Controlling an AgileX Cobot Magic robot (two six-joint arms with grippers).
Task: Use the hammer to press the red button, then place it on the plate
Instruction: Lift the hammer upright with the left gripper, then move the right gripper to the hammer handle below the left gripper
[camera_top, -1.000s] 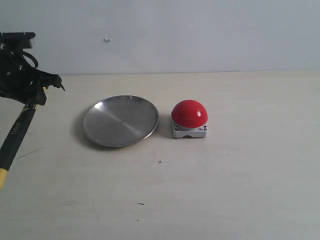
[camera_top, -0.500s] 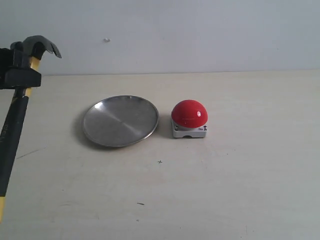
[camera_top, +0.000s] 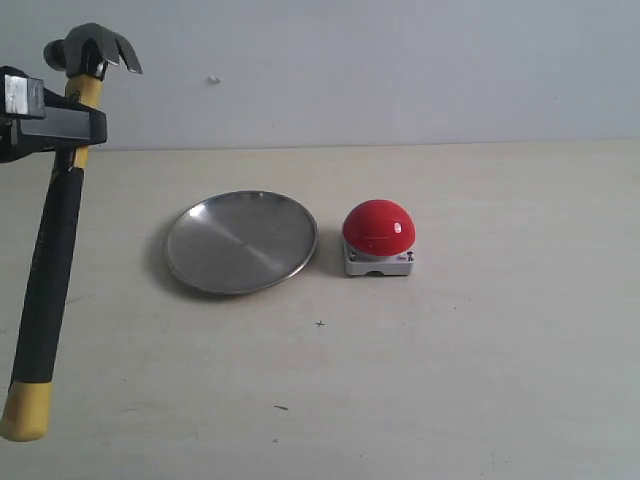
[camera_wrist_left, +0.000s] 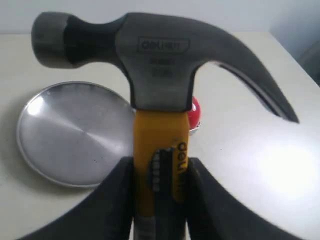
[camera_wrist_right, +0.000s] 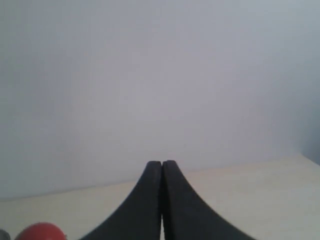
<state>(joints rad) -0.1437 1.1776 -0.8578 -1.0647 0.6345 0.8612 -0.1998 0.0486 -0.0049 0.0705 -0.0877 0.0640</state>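
My left gripper (camera_top: 75, 128) is shut on the hammer (camera_top: 58, 240) at its yellow neck, high at the left of the exterior view. The dark steel head (camera_top: 92, 49) points up and the black handle hangs down to a yellow end (camera_top: 25, 412). In the left wrist view the fingers (camera_wrist_left: 120, 190) clamp the hammer's neck (camera_wrist_left: 160, 150) below the hammer's head (camera_wrist_left: 160, 55). The round silver plate (camera_top: 240, 241) lies on the table, with the red button (camera_top: 379, 226) on its grey base just to its right. My right gripper (camera_wrist_right: 162, 164) is shut on nothing; the red button (camera_wrist_right: 42, 231) peeks in at the edge of its view.
The pale table (camera_top: 450, 350) runs back to a plain light wall (camera_top: 400, 70). A few small dark specks (camera_top: 320, 323) mark the tabletop in front of the plate.
The left gripper has lifted the hammer and swung it upright; its head has risen and shifted slightly right, and the yellow end has come fully into view.
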